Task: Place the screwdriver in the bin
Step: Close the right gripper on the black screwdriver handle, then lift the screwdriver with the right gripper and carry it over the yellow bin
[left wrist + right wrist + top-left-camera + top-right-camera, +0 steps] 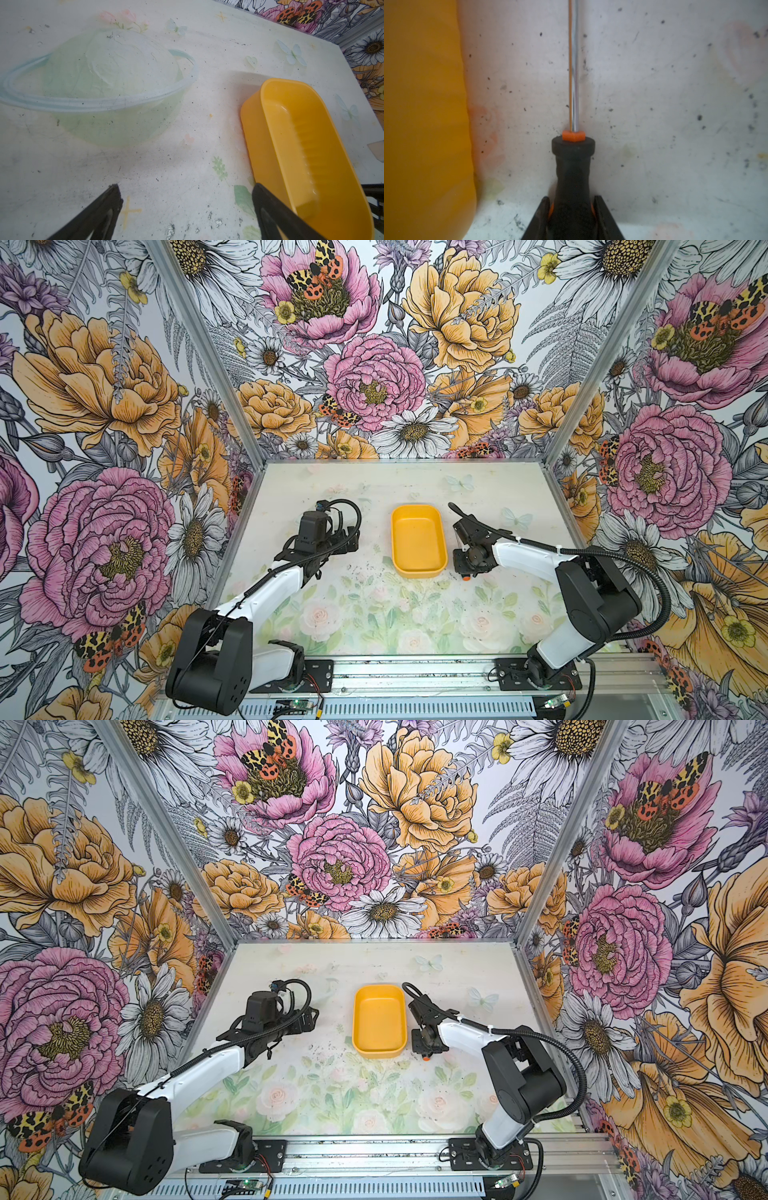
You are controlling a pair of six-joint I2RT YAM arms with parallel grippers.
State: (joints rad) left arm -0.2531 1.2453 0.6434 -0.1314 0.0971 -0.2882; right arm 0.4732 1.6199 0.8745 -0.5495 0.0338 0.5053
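Note:
The yellow-orange bin [417, 543] [378, 1025] stands empty mid-table in both top views. My right gripper [571, 198] is shut on the black handle of the screwdriver [572, 166]. The thin metal shaft [575, 62] runs on ahead, low over the table, parallel to the bin's outer wall [425, 104]. In both top views the right gripper [468, 566] [427, 1046] sits just right of the bin's near corner and hides the tool, apart from its orange end cap [466, 578] [425, 1058]. My left gripper [186, 188] [352, 543] is open and empty, left of the bin [307, 145].
The table mat [374, 614] has faded flower prints and dark scuffs. Flowered walls close in the back and both sides. An aluminium rail [415, 674] carrying both arm bases runs along the front edge. A green ringed-planet print [108, 87] lies flat on the mat.

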